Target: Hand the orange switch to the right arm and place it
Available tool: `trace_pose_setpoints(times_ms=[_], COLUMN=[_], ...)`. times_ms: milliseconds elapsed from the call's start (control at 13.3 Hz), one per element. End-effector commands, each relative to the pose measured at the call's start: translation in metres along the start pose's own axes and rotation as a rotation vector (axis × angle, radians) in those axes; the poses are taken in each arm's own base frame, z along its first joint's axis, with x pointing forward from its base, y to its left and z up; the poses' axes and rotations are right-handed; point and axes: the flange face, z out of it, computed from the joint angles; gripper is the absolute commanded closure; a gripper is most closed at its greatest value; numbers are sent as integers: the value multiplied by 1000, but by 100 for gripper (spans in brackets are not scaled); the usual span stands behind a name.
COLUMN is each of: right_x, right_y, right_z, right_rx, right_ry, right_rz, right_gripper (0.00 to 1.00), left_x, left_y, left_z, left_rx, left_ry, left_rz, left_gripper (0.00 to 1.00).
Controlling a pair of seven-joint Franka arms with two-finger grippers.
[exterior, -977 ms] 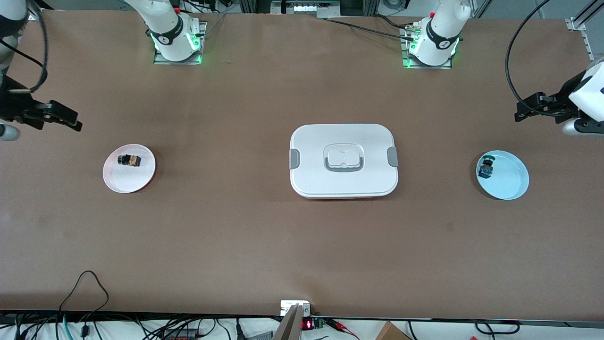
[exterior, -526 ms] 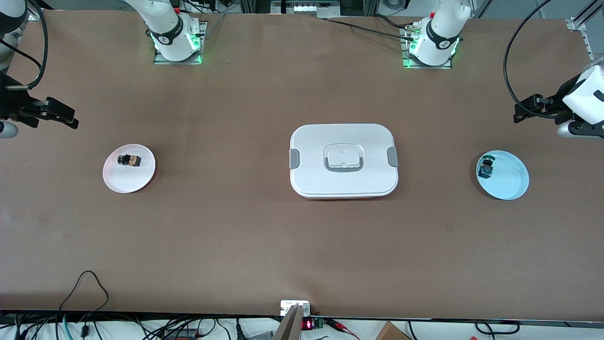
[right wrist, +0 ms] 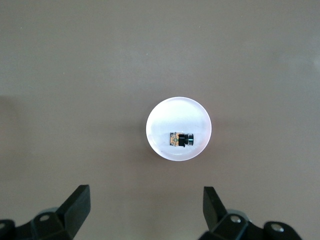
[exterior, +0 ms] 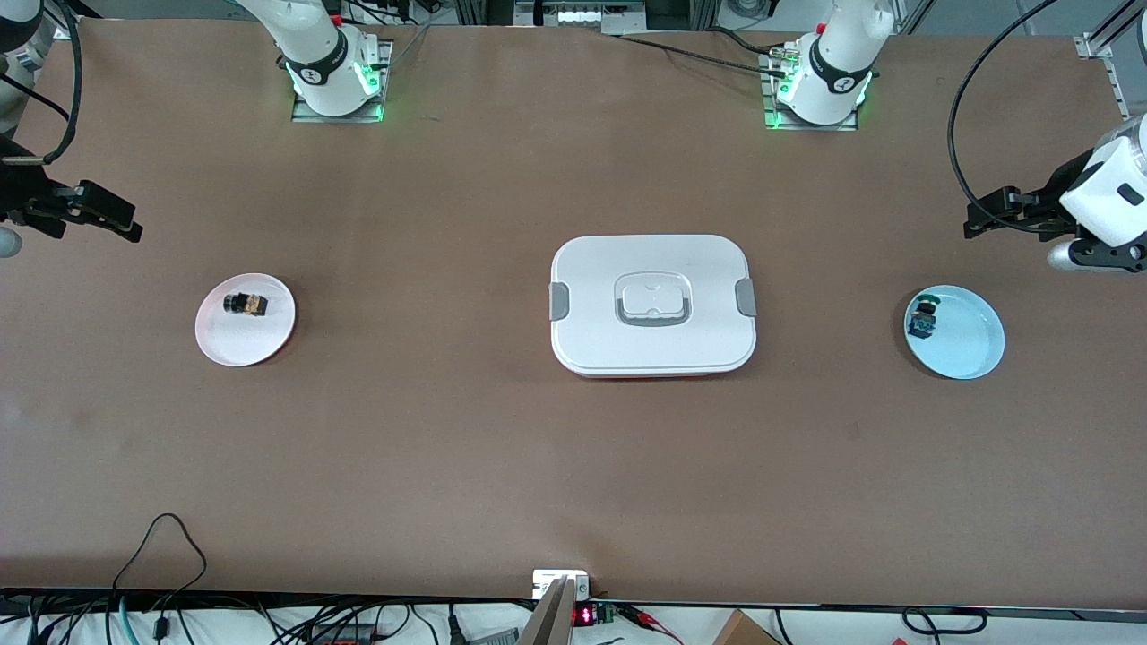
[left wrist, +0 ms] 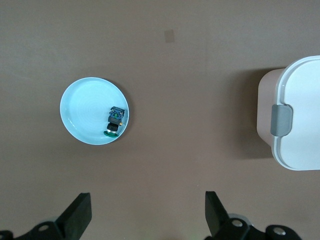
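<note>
On its pink plate [exterior: 269, 345], orange switch [exterior: 245, 305] untouched; I log left pincer [exterior: 993, 215] and right pincer [exterior: 106, 217] wide, empty, everything pending.

Robotics lab: bolted arm bases [exterior: 336, 85], cables [exterior: 161, 555], alu framing.
</note>
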Motion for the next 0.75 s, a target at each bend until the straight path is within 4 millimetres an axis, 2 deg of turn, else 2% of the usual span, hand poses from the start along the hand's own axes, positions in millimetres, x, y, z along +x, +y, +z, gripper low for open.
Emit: trace_pose_setpoints(times_ms=[0,677], right_x=[-2,-6], right_y=[0,3], right_z=[-7,-15], right_rx=[-4,-6], right_ry=[-4,-24], right_rz=[-6,-7], right_gripper=[0,0], left_x=[3,3], left_y=[-1,-3], left_z=[0,1], left_rx=[-14,-15], left_ry=[-3,-10], left_rz=[-12,-6], left_gripper=[0,0])
